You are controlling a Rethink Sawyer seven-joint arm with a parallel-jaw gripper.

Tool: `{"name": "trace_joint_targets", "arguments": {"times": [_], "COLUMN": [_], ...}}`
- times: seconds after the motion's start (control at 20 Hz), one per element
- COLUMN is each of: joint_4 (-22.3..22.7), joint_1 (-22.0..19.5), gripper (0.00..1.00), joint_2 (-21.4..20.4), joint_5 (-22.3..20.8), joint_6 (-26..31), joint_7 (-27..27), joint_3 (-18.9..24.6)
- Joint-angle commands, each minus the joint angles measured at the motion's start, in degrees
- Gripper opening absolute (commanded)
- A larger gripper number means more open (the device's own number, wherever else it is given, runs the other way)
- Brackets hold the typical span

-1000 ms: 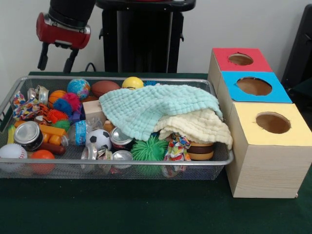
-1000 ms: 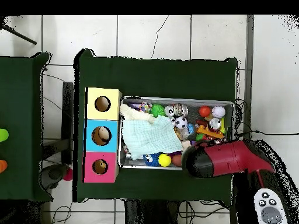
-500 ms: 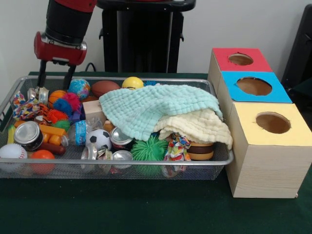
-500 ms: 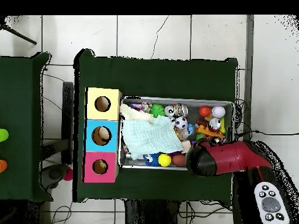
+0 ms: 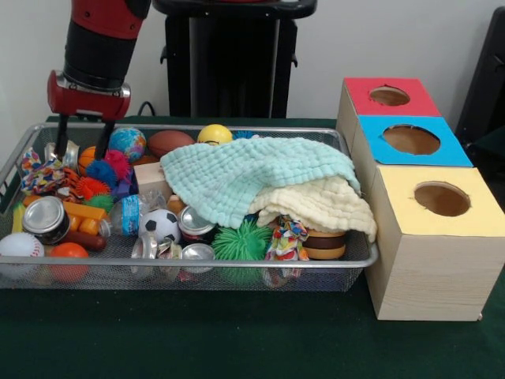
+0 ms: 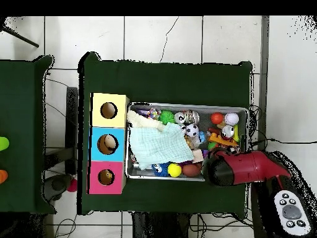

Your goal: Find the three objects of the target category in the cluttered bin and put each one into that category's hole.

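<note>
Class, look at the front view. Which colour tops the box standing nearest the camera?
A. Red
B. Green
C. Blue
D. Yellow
D: the yellow-topped box stands foremost in the row, with the blue-topped box behind it and the red-topped box farthest back.

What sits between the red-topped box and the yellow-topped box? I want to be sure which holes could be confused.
The blue-topped box, touching both the red-topped box and the yellow-topped box; both views show it.
</note>
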Motion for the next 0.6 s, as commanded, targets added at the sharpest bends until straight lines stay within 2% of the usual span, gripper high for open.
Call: {"name": "trace_joint_targets", "arguments": {"times": [0.05,0.4,0.6], "joint_4": [-3.8,-4.0,-4.7], "joint_1": [0.3,0.7,0.9], "gripper": [1.0,1.0,1.0], "joint_2": [3.0,3.4,3.8], "joint_5": [-0.1,0.3,0.0], "joint_6": [-2.3,-3.7,-3.1], "joint_7": [5.0,7.2,6.2], "joint_3": [0.2,-1.0,-0.9]}}
